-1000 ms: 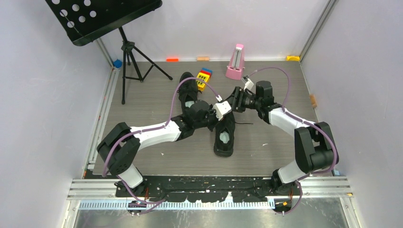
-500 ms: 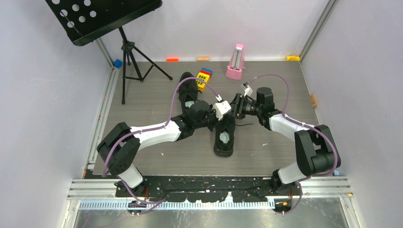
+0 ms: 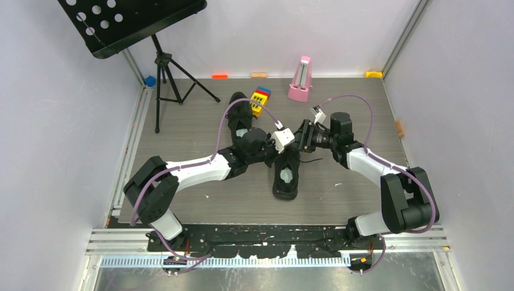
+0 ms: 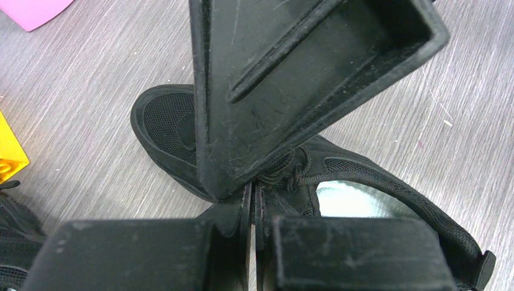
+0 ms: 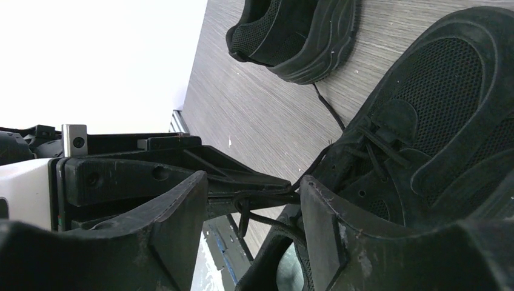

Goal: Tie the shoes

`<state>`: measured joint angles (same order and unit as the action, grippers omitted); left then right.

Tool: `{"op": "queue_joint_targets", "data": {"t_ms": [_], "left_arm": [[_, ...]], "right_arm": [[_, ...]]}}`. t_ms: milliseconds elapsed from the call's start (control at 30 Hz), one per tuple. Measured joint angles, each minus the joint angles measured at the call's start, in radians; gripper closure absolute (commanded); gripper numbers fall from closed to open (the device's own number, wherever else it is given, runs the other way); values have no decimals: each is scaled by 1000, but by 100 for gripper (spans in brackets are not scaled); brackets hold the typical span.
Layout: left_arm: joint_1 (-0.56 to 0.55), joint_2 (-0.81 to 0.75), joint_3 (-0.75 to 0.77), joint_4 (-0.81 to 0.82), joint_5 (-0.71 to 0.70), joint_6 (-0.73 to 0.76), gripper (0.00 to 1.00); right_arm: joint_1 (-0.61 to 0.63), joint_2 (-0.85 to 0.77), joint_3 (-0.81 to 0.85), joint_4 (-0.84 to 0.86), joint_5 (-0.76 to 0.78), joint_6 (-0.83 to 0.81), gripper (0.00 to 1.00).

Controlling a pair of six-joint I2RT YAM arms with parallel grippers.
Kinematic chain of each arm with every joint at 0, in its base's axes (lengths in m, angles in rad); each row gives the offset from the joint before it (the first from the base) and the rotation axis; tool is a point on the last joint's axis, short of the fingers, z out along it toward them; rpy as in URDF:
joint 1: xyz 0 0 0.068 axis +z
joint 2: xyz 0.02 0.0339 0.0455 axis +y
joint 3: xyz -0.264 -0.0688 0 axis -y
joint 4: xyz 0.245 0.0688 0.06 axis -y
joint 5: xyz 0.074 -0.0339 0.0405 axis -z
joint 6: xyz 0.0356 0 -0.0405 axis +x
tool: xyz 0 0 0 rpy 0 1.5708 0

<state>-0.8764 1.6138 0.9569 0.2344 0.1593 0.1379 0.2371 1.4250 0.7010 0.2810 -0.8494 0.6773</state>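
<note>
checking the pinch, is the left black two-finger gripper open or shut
Shut on the black sneaker's thin laces: the left gripper leaves only a slit.

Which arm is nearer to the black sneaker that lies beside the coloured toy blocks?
Left. The left arm lies over the near end of that sneaker; the right gripper is farther right, by the toe of the other sneaker.

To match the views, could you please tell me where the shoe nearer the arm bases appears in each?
Top external: near shoe, centre.
Left wrist: near shoe, centre to lower right.
Right wrist: near shoe, right half.
Shared landmark: the other shoe, beyond its toe.
</note>
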Motion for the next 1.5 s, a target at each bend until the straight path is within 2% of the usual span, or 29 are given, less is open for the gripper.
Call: {"op": "queue_joint_targets", "data": {"t_ms": [233,333,367,967,1367,1500], "left_arm": [[0,0,0,0,3,0,100],[0,0,0,0,8,0,100],[0,0,0,0,10,0,100],[0,0,0,0,18,-4,100],[2,0,0,-2,18,-8,100],[2,0,0,-3,18,-9,100]], "right_arm": [[0,-68,0,-75,52,-49,28],[0,-80,0,-86,74,-63,47],[0,-82,0,-89,80,-68,51],[2,-82,0,-96,54,-78,45],[13,-52,0,-122,45,-103,55],[13,-50,0,-132,44,-109,62]]}}
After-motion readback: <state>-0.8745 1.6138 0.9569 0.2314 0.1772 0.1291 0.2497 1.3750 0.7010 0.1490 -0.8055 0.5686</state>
